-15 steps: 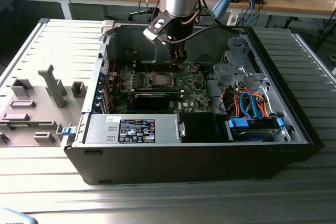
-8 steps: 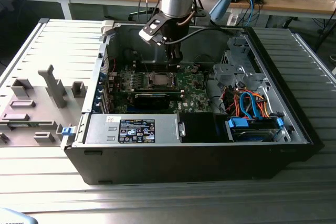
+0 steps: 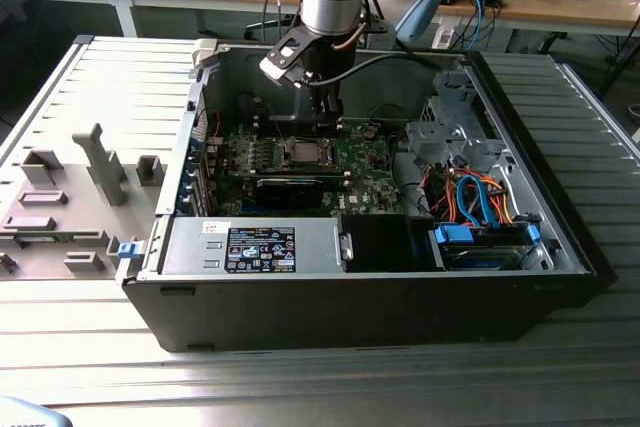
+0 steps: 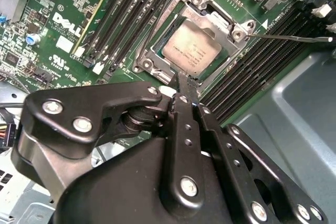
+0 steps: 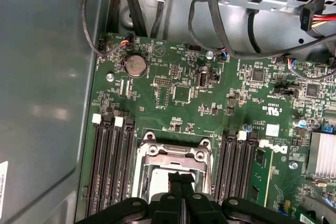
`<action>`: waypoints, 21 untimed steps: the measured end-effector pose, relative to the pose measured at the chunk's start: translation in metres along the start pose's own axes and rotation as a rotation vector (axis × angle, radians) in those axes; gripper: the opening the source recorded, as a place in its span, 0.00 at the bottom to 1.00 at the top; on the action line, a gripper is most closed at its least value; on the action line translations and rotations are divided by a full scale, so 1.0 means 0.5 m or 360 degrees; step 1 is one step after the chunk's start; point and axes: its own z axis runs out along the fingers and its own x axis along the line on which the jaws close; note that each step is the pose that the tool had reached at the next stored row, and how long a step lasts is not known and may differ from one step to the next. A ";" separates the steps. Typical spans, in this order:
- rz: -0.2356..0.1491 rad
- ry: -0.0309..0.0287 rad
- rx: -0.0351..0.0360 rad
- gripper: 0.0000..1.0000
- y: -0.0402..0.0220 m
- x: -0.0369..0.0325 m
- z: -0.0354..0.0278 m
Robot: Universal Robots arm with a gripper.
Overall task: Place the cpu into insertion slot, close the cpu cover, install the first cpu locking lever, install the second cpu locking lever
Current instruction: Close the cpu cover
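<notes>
The cpu (image 4: 191, 51), a dull silver square, lies in the insertion slot on the green motherboard (image 4: 79, 19). The cpu cover (image 4: 223, 22), a metal frame with a square window, lies down over it. My gripper (image 4: 181, 80) is shut with nothing between its fingers, and its tips rest at the cover's edge. A thin metal lever (image 4: 289, 38) sticks out sideways from the socket over the memory slots. In the first wrist view the gripper (image 5: 181, 179) stands over the cover (image 5: 173, 153). In the exterior view the gripper (image 3: 325, 127) hangs just beside the cpu (image 3: 300, 152).
The open computer case (image 3: 330, 287) lies on a slatted metal table. Black memory slots (image 4: 131, 9) flank the socket on both sides. Bundled cables (image 3: 470, 197) and a drive bay fill the case on the exterior view's right. A grey fixture (image 3: 100, 162) stands outside the case on that view's left.
</notes>
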 end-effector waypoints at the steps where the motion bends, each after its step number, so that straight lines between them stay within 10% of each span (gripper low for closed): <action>1: 0.0000 0.00000 0.0000 0.11 -0.001 0.000 0.001; 21: 0.0000 0.00001 0.0000 0.11 -0.036 0.006 0.018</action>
